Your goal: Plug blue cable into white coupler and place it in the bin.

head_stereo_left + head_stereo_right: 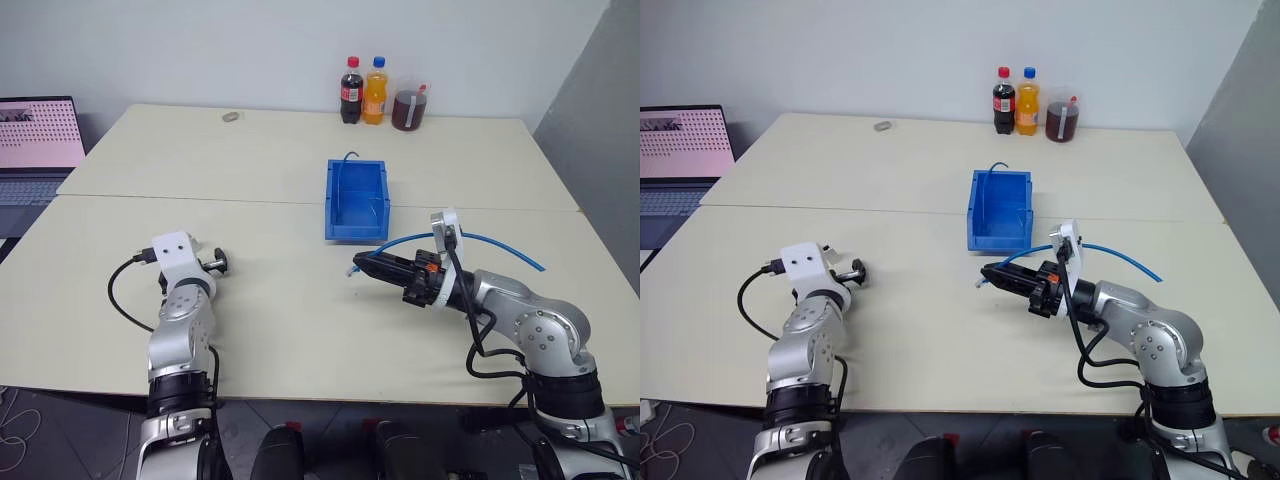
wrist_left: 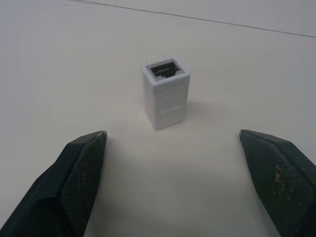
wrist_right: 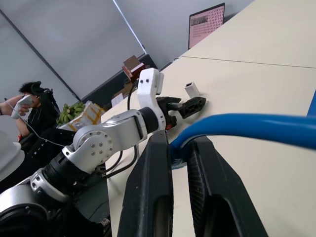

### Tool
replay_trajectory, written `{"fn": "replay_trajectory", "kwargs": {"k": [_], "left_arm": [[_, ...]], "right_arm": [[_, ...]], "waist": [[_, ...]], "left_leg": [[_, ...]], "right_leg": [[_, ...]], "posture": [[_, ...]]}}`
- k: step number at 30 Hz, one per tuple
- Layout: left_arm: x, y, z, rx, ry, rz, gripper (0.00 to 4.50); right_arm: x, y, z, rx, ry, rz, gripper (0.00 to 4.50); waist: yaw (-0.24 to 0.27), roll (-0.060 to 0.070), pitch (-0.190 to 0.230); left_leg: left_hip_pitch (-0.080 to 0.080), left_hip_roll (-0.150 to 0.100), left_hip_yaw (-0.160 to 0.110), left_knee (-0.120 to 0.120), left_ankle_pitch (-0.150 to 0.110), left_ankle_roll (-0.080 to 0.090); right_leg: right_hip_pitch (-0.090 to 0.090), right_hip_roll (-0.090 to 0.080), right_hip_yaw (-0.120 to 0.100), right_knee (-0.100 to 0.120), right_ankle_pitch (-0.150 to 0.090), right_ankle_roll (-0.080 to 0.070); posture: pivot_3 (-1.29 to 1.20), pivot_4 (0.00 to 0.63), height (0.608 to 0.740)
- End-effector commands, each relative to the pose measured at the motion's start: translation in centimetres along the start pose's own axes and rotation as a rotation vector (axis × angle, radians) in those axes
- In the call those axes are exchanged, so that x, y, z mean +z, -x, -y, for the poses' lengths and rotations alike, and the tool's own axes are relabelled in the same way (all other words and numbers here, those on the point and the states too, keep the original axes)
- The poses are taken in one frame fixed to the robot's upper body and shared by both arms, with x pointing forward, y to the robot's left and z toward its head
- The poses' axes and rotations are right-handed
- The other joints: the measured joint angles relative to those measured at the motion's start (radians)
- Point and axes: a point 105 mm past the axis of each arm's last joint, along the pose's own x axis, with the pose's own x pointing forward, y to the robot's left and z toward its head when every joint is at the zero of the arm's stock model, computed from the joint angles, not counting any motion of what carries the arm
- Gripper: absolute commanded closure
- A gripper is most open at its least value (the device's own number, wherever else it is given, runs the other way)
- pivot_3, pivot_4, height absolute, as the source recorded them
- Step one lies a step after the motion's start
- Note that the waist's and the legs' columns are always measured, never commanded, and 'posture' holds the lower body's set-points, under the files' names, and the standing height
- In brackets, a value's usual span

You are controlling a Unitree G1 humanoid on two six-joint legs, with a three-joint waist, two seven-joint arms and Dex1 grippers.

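Observation:
The white coupler (image 2: 165, 94) stands upright on the table, dark opening up, just beyond and between the fingertips of my open left gripper (image 2: 173, 136). In the head view the left gripper (image 1: 215, 262) rests low at the table's left. My right gripper (image 1: 362, 266) points left over the table's middle, shut on the blue cable (image 1: 490, 240) near its plug end. The cable arcs back to the right behind the arm. From the right wrist, the blue cable (image 3: 256, 126) is pinched between the fingers (image 3: 153, 182). The bin (image 1: 355, 232) sits just behind the right gripper.
Two soda bottles (image 1: 352, 90) and a cup of dark liquid (image 1: 408, 105) stand at the table's far edge. A small round object (image 1: 231, 117) lies far left. A laptop (image 1: 38, 140) sits off the left side. A person (image 3: 29, 98) stands off to the left of the table.

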Motion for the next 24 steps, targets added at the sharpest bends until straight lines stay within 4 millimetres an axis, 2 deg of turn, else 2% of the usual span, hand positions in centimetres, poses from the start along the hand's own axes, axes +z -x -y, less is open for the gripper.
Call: {"fn": "replay_trajectory", "kwargs": {"k": [1, 8, 12, 24], "left_arm": [[2.2, -0.7, -0.3, 0.033, -0.008, 0.072, 0.0], [3.3, -1.8, -0.2, 0.058, 0.019, 0.09, 0.0], [3.4, -2.0, -0.2, 0.064, 0.027, 0.089, 0.58], [3.5, -2.2, -0.7, 0.088, 0.012, 0.077, 3.04]], "right_arm": [[0.9, 0.0, -0.6, 0.015, 0.037, 0.031, 4.38], [0.8, -0.1, -0.7, 0.014, 0.038, 0.03, 4.38], [0.8, -0.1, -0.7, 0.015, 0.039, 0.027, 4.38], [0.7, -0.2, -0.8, 0.015, 0.039, 0.021, 4.38]], "waist": [[0.0, 0.0, 0.0], [0.003, 0.0, 0.0], [0.003, 0.0, 0.0], [0.003, 0.0, 0.0]], "left_leg": [[0.0, 0.0, 0.0, 0.0, 0.0, 0.0], [0.0, 0.0, 0.0, 0.0, 0.0, 0.0], [0.0, 0.0, 0.0, 0.0, 0.0, 0.0], [0.0, 0.0, 0.0, 0.0, 0.0, 0.0]], "right_leg": [[0.0, 0.0, 0.0, 0.0, 0.0, 0.0], [0.0, 0.0, 0.0, 0.0, 0.0, -0.001], [0.0, 0.0, 0.0, 0.0, 0.001, -0.001], [0.0, 0.0, 0.0, 0.0, 0.001, -0.001]], "posture": [[0.0, 0.15, 0.74], [0.0, 0.15, 0.74], [0.0, 0.15, 0.74], [0.0, 0.15, 0.74]]}}
